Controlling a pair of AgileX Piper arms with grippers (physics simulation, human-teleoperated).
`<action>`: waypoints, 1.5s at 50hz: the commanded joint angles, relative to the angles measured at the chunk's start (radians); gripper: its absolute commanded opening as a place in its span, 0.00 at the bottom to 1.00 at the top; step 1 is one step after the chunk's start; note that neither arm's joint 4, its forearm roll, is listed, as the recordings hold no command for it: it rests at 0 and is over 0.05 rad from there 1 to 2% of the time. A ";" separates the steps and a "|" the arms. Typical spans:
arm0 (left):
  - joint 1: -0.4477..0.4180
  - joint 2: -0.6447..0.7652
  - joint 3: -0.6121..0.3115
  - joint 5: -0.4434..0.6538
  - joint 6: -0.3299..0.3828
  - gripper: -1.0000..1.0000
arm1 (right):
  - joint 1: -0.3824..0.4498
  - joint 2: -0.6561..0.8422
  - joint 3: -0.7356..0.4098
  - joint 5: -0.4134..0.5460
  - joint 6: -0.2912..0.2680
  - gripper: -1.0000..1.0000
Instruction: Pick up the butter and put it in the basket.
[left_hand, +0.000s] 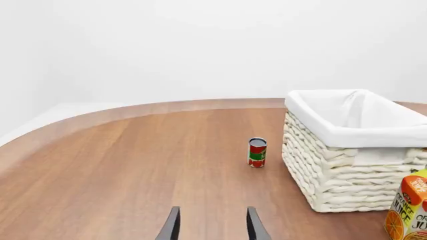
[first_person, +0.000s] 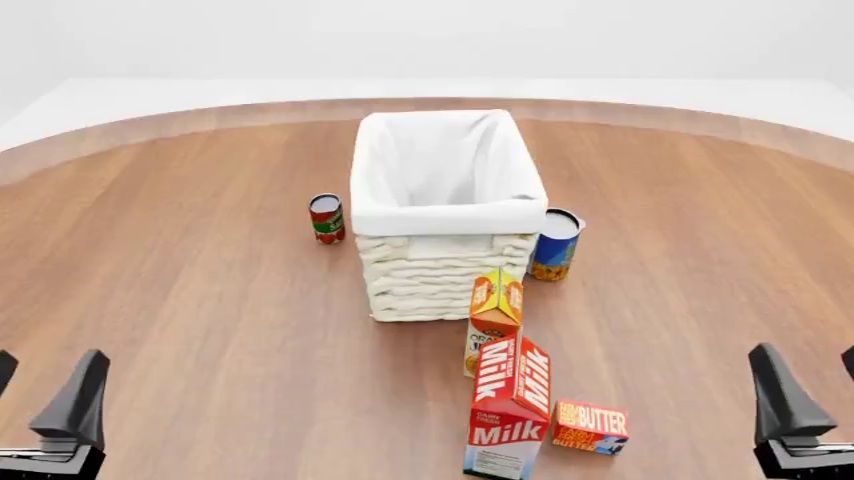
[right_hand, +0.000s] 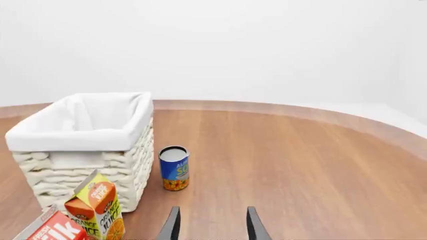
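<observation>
— While I looked through the left wrist view, what did the left tool (left_hand: 212, 226) show?

— Its two fingers stood parted with nothing between them. Ahead of it stood a red and green can (left_hand: 257, 152) on the desk (left_hand: 133, 165), the basket (left_hand: 353, 150) beside that, and the juice carton (left_hand: 408, 210) at the edge. I saw no butter there.

— And from the front?

— The butter (first_person: 590, 427) lay flat on the desk at the near side, just beside the base of the milk carton (first_person: 509, 410), well apart from the basket (first_person: 445, 215). Its long axis ran roughly across the view, dipping a little toward the right, lettered face up. The right tool (first_person: 805, 400) hovered to its right, parted and empty; the left tool (first_person: 47, 400) sat far off, equally empty.

— And the right wrist view?

— The right tool (right_hand: 212, 225) was open on nothing. I saw a blue can (right_hand: 174, 168), the basket, the juice carton and a corner of the milk carton, but no butter.

— How would you take it?

— With the right arm, I judged: come down from above, turn the wrist so the fingers closed across the short width, and stay clear of the milk carton, which looked easy to topple.
</observation>
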 joint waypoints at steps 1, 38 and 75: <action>0.000 0.000 0.000 0.000 0.000 1.00 | 0.008 0.002 0.007 -0.012 -0.012 1.00; 0.000 0.000 0.000 0.000 0.000 1.00 | 0.375 0.369 -0.265 0.267 -0.523 1.00; 0.000 0.000 0.000 0.000 0.000 1.00 | 0.644 0.740 -0.389 0.604 -0.734 1.00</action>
